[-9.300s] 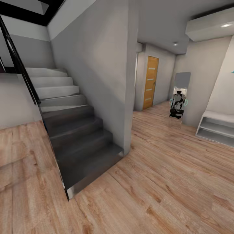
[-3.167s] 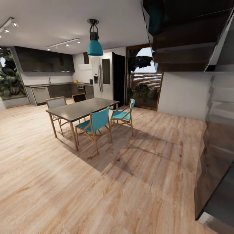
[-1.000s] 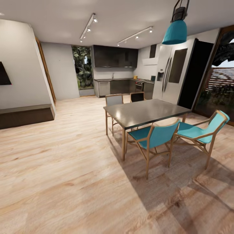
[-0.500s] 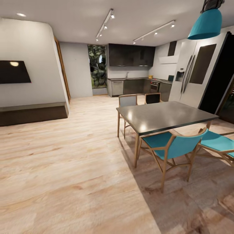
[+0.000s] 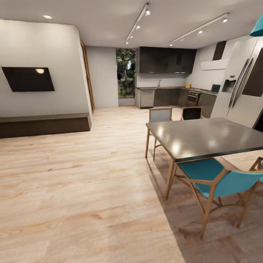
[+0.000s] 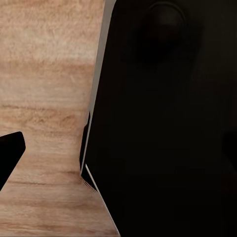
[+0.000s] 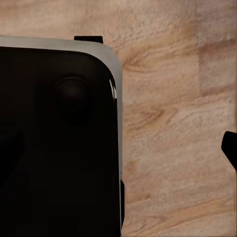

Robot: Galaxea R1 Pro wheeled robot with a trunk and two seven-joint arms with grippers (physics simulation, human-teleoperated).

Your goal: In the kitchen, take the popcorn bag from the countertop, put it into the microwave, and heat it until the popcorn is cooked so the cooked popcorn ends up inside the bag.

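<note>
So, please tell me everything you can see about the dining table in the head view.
The dining table is rectangular, with a dark grey glossy top that reflects the ceiling lights as bright spots. Slim light wooden legs carry it on the wood floor. It stands at the right of the view, between the camera and the kitchen. Nothing lies on the top. A teal chair is tucked at its near side, and two chairs stand at its far end.
</note>
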